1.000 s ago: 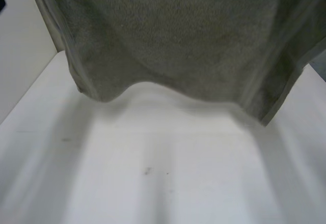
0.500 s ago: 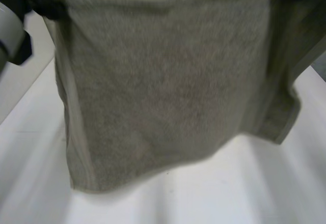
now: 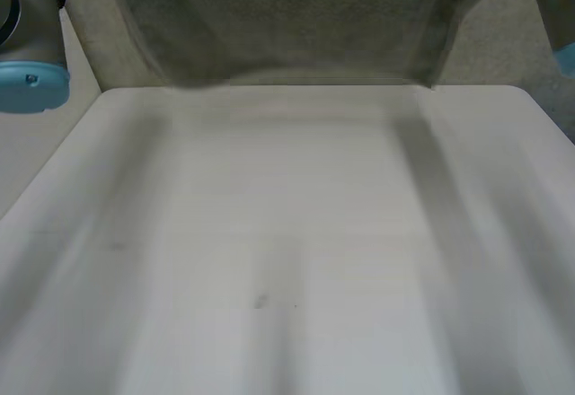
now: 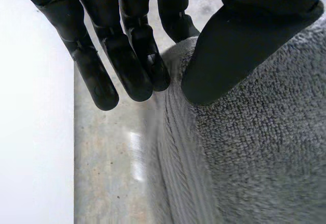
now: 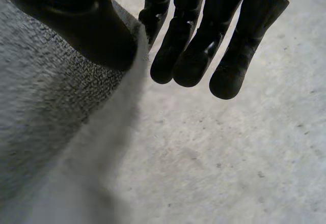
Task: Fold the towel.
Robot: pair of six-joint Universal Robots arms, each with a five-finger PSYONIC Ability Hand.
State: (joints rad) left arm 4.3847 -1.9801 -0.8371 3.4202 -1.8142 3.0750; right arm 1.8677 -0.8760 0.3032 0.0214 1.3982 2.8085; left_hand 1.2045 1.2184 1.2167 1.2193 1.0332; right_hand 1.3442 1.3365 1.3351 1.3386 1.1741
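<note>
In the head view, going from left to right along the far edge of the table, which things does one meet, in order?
left arm → towel → right arm

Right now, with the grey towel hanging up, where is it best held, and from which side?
Grip the grey towel high on its two side hems, each from its own outer side. The left hand and right hand pinch there, thumb on the face, a finger behind, and it hangs flat.
</note>
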